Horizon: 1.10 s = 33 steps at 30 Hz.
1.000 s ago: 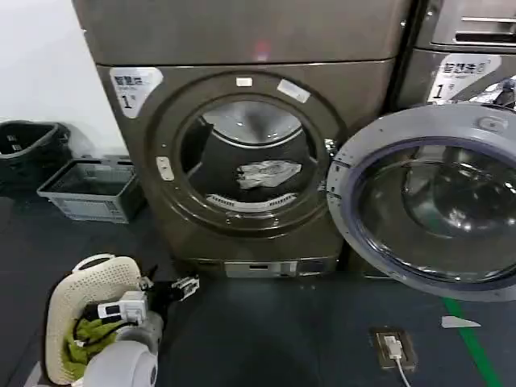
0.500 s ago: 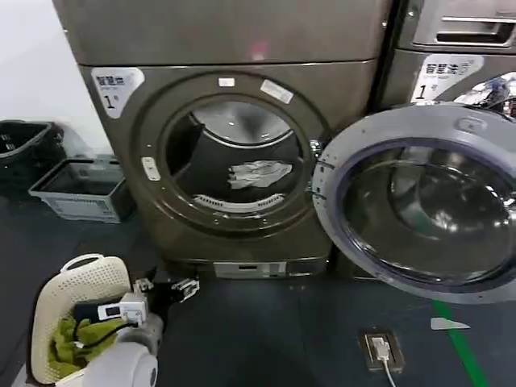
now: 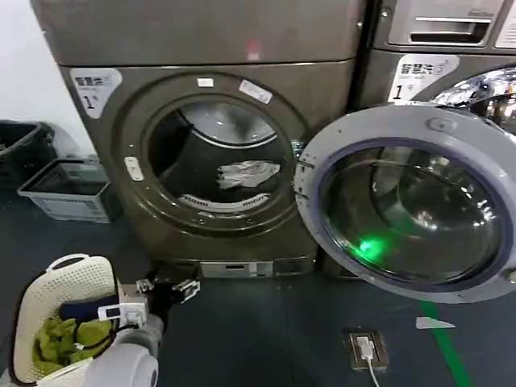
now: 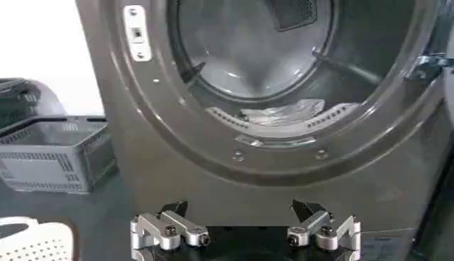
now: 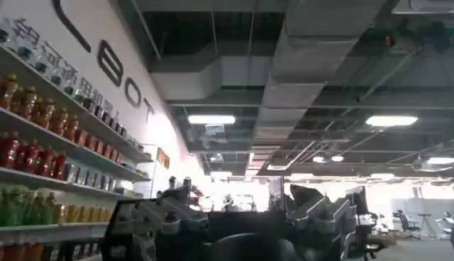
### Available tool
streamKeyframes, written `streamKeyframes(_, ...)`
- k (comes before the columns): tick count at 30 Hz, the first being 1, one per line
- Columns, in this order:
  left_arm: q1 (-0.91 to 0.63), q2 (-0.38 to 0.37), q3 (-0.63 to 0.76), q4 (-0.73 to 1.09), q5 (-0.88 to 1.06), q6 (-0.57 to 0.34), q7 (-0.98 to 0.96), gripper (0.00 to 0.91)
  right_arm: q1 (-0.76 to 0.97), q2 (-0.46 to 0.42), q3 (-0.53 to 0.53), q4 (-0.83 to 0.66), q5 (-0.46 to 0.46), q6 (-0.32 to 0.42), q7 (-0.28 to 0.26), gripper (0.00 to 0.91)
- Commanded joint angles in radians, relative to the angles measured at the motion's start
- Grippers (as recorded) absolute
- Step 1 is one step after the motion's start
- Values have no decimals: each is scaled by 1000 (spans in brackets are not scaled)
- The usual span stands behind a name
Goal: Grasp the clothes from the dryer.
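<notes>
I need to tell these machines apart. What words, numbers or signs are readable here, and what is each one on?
"1": white label at the upper left corner of the dryer; the small characters above it are too blurred to read.
"1": white label on the neighbouring machine; its small characters are also unreadable.
Large dark letters on the wall above the drink shelves: seen at a slant, not readable with confidence.
Two small stickers above the dryer opening: too small to read.

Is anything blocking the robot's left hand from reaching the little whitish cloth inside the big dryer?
Nothing visible. The grey-rimmed glass door hangs swung open to the right, and the open left hand faces the whitish-grey wrinkly clothes through the porthole.
</notes>
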Motion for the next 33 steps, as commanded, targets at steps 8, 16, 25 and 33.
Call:
streamKeyframes(8,-2,-1,3,-3,0,49,3,907,-1,14,8,13,37,17,22,907)
streamKeyframes(16,-5,-1,4,0,0,49,6,907,-3,33,13,34,70,29,32,907)
streamKeyframes(25,-10,-2,4,3,1,49,7,907,-6,36,18,32,80,39,30,907)
streamKeyframes(33,-8,-5,5,1,7,49,10,907,-8,43,20,24,82,45,32,907)
